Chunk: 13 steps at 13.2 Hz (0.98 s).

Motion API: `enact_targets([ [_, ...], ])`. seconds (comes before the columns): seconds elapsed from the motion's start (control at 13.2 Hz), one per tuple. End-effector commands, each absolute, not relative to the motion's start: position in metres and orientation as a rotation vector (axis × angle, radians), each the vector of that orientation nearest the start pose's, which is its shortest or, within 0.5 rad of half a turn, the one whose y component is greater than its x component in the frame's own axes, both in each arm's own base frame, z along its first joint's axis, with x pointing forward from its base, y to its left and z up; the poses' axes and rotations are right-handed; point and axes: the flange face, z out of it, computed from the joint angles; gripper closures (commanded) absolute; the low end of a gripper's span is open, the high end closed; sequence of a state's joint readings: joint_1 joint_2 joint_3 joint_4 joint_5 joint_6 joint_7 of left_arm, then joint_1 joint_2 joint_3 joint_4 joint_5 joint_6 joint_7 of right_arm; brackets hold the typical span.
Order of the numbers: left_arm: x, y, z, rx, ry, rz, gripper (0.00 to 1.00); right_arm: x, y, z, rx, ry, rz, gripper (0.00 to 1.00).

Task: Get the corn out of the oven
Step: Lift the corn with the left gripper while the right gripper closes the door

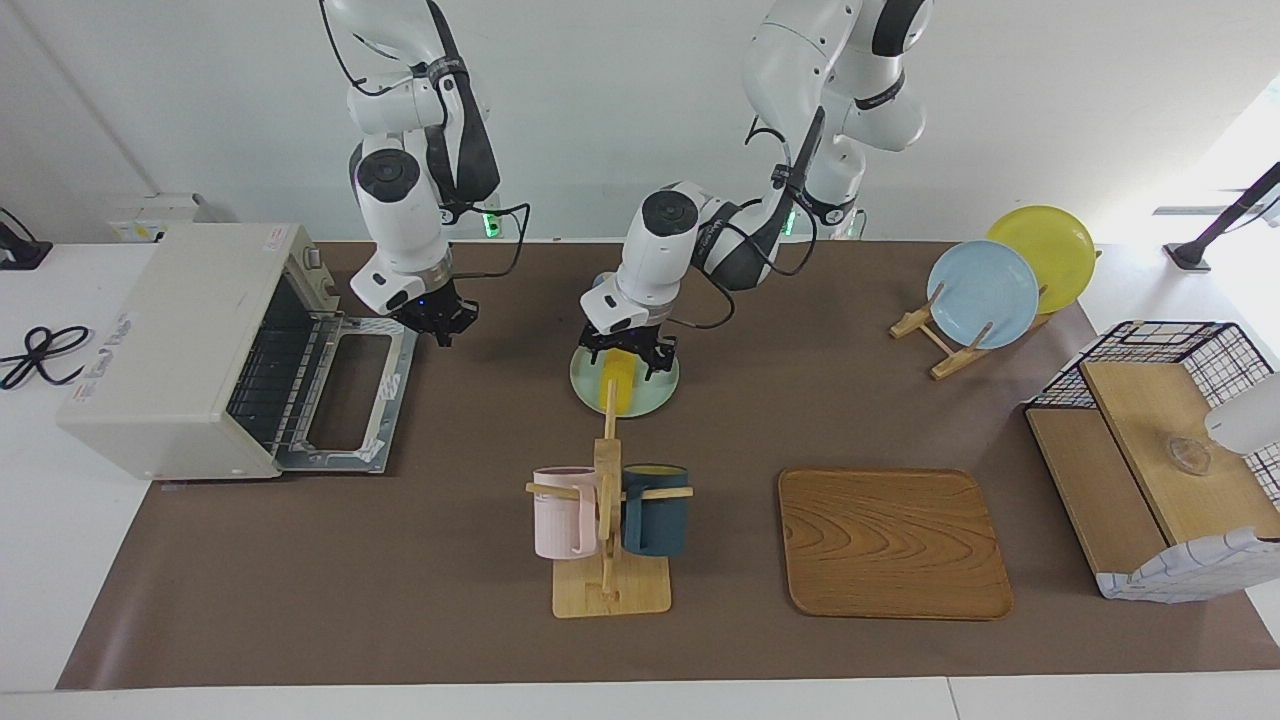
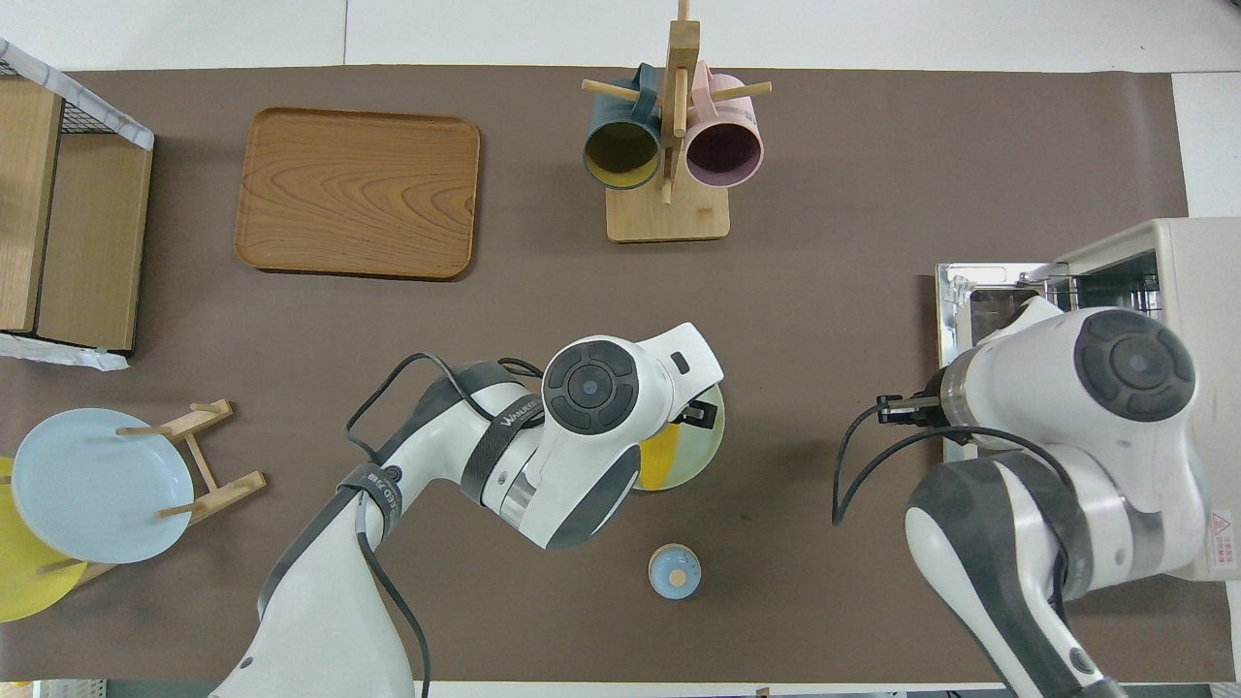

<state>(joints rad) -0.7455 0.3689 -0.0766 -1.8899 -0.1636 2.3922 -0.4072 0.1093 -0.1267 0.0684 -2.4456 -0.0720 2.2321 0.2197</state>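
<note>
1. The corn, a bright yellow tapered cob, lay lengthwise on a pale green plate, directly under the left gripper, whose open fingers straddled its middle.
2. The oven, boxy and cream-white, stood with its glass-windowed door dropped flat, wire rack showing; the right gripper, fingertips together, hung just beside the door's outer edge.
</note>
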Motion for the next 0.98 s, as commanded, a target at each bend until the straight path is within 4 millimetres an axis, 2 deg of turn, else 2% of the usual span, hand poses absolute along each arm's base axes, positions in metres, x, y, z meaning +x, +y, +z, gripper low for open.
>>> enact_targets([
  [0.0, 0.432, -0.482, 0.311, -3.329, 0.400, -0.068, 0.00, 0.438, 0.068, 0.315, -3.256, 0.033, 0.118, 1.00],
  [0.15, 0.432, -0.481, 0.310, -3.327, 0.399, -0.065, 0.00, 0.425, 0.064, 0.297, -3.271, 0.032, 0.086, 1.00],
  [0.38, 0.430, -0.479, 0.306, -3.319, 0.400, -0.055, 0.00, 0.423, 0.062, 0.294, -3.292, 0.004, 0.083, 1.00],
  [0.61, 0.427, -0.475, 0.300, -3.308, 0.401, -0.040, 0.00, 0.423, 0.043, 0.293, -3.344, -0.023, 0.087, 1.00],
  [0.68, 0.428, -0.475, 0.300, -3.309, 0.399, -0.040, 0.08, 0.423, 0.037, 0.293, -3.352, -0.015, 0.090, 1.00],
  [0.83, 0.430, -0.472, 0.300, -3.307, 0.393, -0.040, 0.33, 0.421, 0.028, 0.291, -3.368, -0.016, 0.096, 1.00],
  [0.91, 0.432, -0.471, 0.300, -3.308, 0.390, -0.041, 0.39, 0.421, 0.029, 0.291, -3.371, -0.024, 0.102, 1.00],
])
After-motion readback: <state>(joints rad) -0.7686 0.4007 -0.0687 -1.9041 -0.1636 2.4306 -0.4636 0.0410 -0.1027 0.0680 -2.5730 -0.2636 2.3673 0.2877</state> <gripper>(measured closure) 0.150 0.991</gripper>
